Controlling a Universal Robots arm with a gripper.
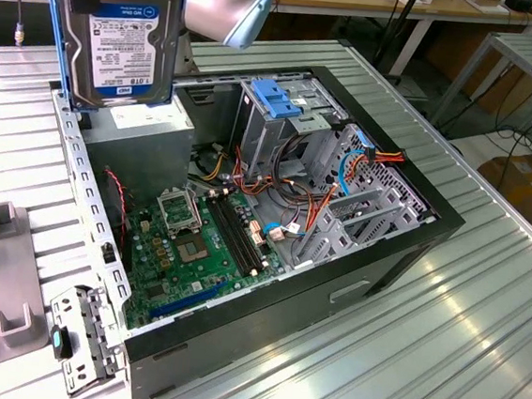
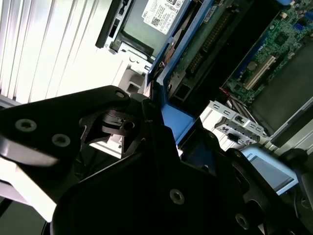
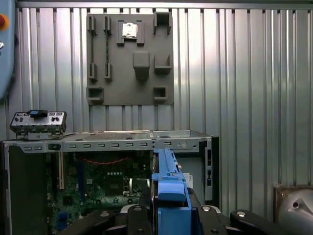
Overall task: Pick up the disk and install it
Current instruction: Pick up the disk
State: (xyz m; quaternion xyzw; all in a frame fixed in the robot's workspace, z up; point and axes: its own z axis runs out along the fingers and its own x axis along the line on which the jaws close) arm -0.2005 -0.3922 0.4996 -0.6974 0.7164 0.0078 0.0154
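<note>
One disk (image 1: 121,39) in hand, carried high at the upper left of the exterior view, label side facing the camera, standing on edge. It hangs above the grey power supply (image 1: 150,127) and clear of the open computer case (image 1: 414,233), which lies on its side on the ribbed counter (image 1: 440,348).

My fingers (image 3: 145,215) are closed on the disk. In the first wrist view its blue side rail (image 3: 168,196) runs straight up between them. In the second wrist view the same rail (image 2: 173,122) sits in the black linkage, but how much of the pads bears on it I cannot say for sure; the contact is in shadow.

Below, centre of the exterior view: motherboard (image 1: 195,249) on the floor of the case. Upper centre: metal drive cage (image 1: 281,140) with a blue bracket (image 1: 273,101) on top. Orange and red cables (image 1: 318,200) loop just beside the cage.

Risks as I judge them:
- Grip is on plastic rail, so a knock could let the disk twist or slide.
- A tilted disk would catch on the cage edge or the case wall and jam.
- Loose cables near the cage could snag or get pinched.
- A drop from here would land on the power supply or the motherboard.
</note>
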